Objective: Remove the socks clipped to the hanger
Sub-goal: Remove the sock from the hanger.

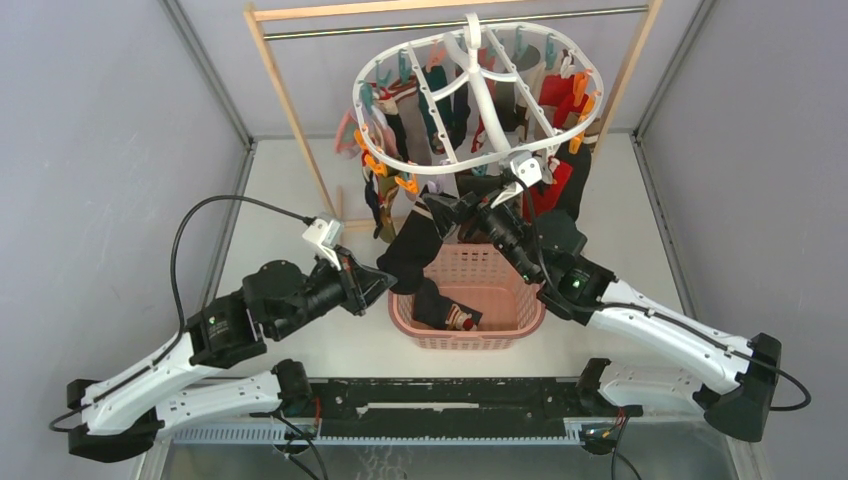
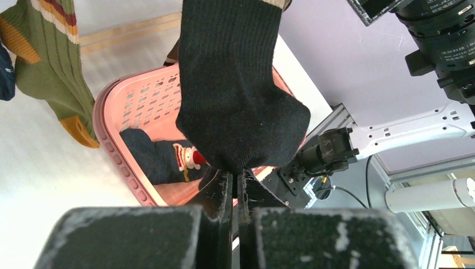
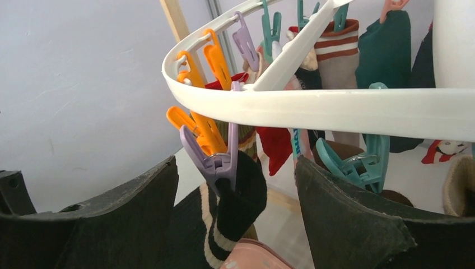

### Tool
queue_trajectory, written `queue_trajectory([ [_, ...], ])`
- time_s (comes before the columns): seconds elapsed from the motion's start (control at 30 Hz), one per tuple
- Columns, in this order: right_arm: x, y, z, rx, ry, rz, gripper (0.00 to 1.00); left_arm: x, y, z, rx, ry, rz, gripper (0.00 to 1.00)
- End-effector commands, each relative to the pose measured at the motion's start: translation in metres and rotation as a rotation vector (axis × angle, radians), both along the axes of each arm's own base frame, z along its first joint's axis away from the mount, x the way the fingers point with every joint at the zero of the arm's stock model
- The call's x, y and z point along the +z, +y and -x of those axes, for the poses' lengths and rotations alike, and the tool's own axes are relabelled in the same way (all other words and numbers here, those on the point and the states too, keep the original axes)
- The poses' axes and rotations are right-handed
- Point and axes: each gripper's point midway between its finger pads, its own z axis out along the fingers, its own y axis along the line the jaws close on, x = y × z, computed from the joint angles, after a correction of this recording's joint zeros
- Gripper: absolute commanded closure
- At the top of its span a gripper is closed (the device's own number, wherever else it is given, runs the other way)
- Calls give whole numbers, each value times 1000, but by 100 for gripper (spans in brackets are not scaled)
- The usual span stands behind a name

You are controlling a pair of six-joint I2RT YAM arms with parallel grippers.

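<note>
Grey walls back the white hanger (image 3: 313,106) above a pink basket (image 1: 470,343); the left gripper (image 2: 235,179) pinches shut on the toe of the black sock (image 2: 235,95); the right gripper (image 3: 236,168) gapes wide around its lilac clip (image 3: 215,162); squeezing the clip's handles squarely while pulling down gently looks wisest.

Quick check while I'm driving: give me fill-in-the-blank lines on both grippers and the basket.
The left gripper is shut on the toe of a ___ sock.
The right gripper stands open with a ___ clip of the hanger between its jaws.
A patterned sock lies in the ___ basket.
Missing: black; purple; pink.
</note>
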Motion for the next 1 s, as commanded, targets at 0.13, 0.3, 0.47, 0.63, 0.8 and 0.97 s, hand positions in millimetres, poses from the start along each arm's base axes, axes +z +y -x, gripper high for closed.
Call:
queue_trajectory([
  [0.13,41,-5,-8,-35,-71,-95,18,38,3,9,-31,-30,91,99],
  [0.3,41,-1,-10,-29,-70,-100,20,38,2,9,-34,-31,88,99],
  [0.47,45,2,-12,-23,-76,-117,23,37,2,9,-35,-32,82,99],
  [0.63,49,4,-12,-13,-83,-131,25,33,1,9,-37,-27,67,99],
  [0.8,49,8,-16,-7,-79,-130,34,33,1,9,-40,-28,66,99],
  [0.97,50,9,-16,0,-79,-136,46,32,1,9,-42,-26,60,99],
])
